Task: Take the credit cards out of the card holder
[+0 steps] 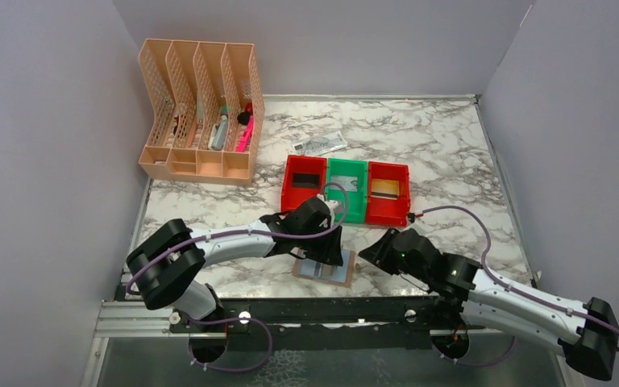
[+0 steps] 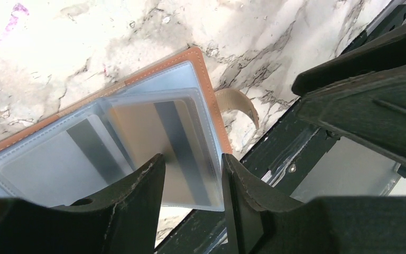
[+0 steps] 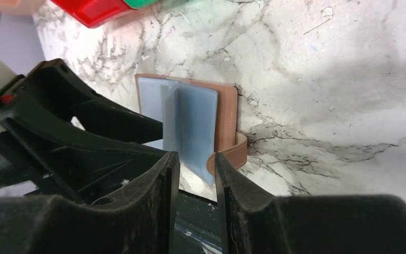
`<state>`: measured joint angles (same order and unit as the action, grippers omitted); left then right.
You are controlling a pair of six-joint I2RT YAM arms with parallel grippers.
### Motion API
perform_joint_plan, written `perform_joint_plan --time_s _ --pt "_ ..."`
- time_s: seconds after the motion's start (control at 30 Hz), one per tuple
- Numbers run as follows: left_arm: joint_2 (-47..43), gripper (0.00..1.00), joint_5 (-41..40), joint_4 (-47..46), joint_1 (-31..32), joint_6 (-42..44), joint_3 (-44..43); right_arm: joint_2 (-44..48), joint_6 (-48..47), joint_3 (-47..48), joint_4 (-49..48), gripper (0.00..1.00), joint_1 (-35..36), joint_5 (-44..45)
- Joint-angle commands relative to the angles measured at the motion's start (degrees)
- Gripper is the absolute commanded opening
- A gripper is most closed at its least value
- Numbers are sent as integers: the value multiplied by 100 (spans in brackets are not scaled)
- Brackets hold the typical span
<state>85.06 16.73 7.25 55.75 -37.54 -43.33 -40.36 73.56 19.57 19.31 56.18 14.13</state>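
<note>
From above, the card holder (image 1: pixel 332 274) lies open on the desk (image 1: pixel 451 153) under the left jaws; up close they stand half open and empty, with a card (image 2: pixel 161 143) just ahead that looks thin, stiff and slippery, best pinched by its edge; the right jaws, slightly open, seem empty, with the holder just beyond.
</note>
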Motion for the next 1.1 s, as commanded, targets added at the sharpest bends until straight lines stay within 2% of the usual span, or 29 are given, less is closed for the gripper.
perform_joint_plan --time_s 0.0,0.2,0.63,0.83,1.07 --pt "23 47 -5 -176 51 -26 -169 673 23 -177 451 37 24 345" --pt "-124 47 -370 101 52 18 -193 831 -424 -220 -58 37 22 -74" --pt "-653 50 -777 369 50 17 -78 -1052 -1108 301 -1422 41 22 -1257" --pt "-646 50 -918 480 50 -5 9 -1400 -976 329 -1622 41 20 -1315" --pt "-789 50 -1582 853 44 -113 121 -1711 -1170 448 -1719 42 22 -1579"
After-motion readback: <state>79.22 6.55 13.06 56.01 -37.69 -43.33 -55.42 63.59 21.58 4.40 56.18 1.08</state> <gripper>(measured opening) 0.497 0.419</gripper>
